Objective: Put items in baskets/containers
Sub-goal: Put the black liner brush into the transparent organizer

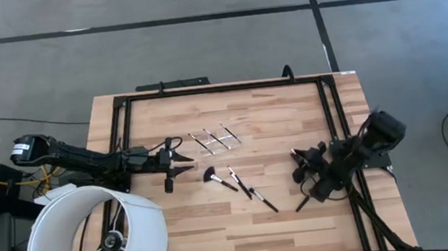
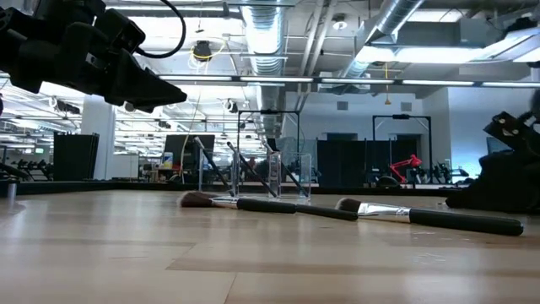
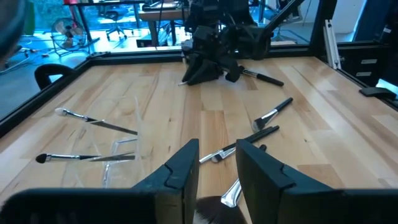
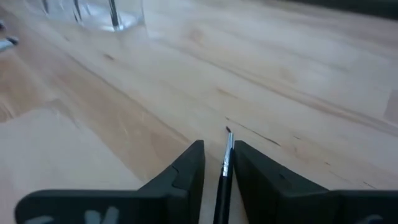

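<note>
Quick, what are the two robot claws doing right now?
Left gripper: open, holding nothing.
Right gripper: part open around a thin makeup brush.

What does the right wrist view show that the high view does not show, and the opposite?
Only the right wrist view shows this up close: a thin brush sits between the two fingers of the right hand, its tip pointing forward just above the wood.

Only the high view shows the whole layout: the left hand waiting beside the clear holder, four brushes loose on the table, and a big white cylinder at the near left corner.

Both show the table and part of the holder.
</note>
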Tool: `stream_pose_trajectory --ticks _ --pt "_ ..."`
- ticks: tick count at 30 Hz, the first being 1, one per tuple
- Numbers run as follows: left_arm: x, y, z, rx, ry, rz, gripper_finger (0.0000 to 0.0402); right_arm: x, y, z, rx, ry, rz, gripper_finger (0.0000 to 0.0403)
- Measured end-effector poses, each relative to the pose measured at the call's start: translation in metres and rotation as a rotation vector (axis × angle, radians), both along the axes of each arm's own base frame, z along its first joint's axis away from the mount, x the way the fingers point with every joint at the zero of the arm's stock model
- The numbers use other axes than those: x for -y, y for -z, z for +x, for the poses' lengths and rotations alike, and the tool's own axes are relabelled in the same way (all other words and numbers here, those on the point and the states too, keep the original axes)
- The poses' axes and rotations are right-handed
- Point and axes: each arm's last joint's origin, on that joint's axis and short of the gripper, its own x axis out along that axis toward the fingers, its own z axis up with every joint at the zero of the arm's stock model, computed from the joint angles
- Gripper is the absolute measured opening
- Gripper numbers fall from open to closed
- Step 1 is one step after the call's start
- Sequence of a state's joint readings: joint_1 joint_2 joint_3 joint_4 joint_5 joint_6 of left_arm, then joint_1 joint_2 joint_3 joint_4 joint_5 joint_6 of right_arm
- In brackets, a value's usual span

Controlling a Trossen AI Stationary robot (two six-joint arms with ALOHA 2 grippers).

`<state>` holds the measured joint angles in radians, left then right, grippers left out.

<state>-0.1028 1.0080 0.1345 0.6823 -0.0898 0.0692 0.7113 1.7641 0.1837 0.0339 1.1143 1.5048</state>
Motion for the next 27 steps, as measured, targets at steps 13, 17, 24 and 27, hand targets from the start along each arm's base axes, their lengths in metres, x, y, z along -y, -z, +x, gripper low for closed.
stream_pose_trajectory --ticks 13,17,24,27 --pt "0.000 -0.001 0.000 0.005 0.000 0.000 0.0104 -0.004 0.010 0.005 0.112 0.017 -0.063 0.0011" --pt "0.000 -0.001 0.000 0.008 0.000 0.000 0.0104 -0.003 0.006 0.008 0.105 0.040 -0.020 0.0002" --pt "0.000 -0.001 0.000 0.008 0.001 0.002 0.0104 -0.003 -0.008 0.012 0.075 0.064 0.115 0.0007" --pt "0.000 -0.001 0.000 0.008 0.001 0.003 0.0104 -0.003 -0.017 0.012 0.024 0.059 0.199 0.0010"
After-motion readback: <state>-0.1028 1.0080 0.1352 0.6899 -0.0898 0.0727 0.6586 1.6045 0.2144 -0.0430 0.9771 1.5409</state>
